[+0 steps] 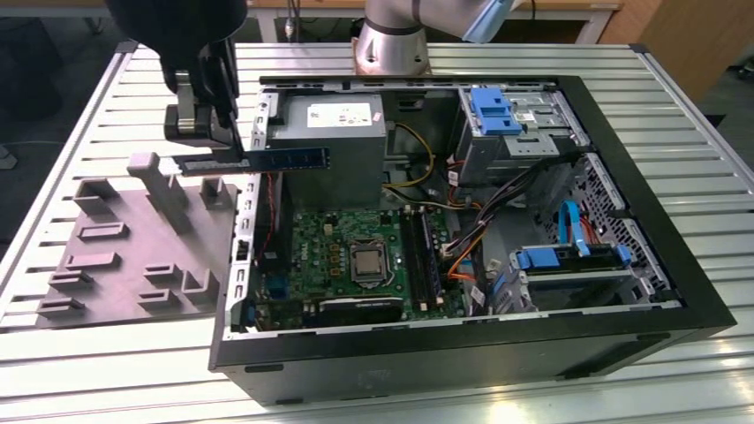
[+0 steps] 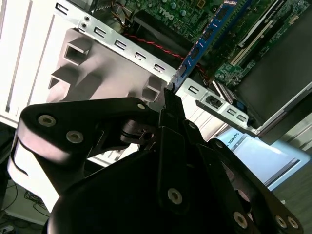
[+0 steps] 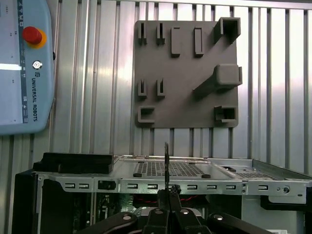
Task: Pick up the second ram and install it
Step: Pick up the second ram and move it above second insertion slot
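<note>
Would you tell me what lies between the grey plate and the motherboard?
In the exterior view, the case's metal wall stands between the grey plate and the motherboard; the gripper holds the memory stick above it.

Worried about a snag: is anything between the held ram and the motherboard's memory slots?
Nothing visible blocks it. The gripper holds the second ram above the case wall; the slots lie open from above, cables close beside them.
</note>
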`<action>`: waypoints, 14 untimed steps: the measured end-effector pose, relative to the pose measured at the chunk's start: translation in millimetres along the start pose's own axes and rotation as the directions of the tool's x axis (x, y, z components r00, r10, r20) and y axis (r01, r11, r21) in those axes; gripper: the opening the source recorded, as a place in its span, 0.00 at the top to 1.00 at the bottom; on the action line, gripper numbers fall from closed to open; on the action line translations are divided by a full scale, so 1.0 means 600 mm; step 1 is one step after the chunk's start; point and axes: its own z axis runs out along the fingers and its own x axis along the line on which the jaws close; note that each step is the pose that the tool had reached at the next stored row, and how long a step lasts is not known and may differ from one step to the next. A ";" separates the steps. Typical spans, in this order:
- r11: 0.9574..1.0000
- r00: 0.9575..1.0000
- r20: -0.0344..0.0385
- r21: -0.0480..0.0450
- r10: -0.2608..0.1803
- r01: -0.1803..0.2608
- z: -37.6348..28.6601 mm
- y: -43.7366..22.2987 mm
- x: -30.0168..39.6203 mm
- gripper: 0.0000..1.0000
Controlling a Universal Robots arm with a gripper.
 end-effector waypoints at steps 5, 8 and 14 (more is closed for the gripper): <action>1.000 1.000 0.000 0.000 0.000 0.000 0.000 -0.006 0.000 0.88; 1.000 1.000 0.000 0.000 0.000 0.000 0.000 -0.010 0.000 0.88; 1.000 1.000 0.000 0.000 0.000 0.000 -0.001 -0.018 0.000 0.88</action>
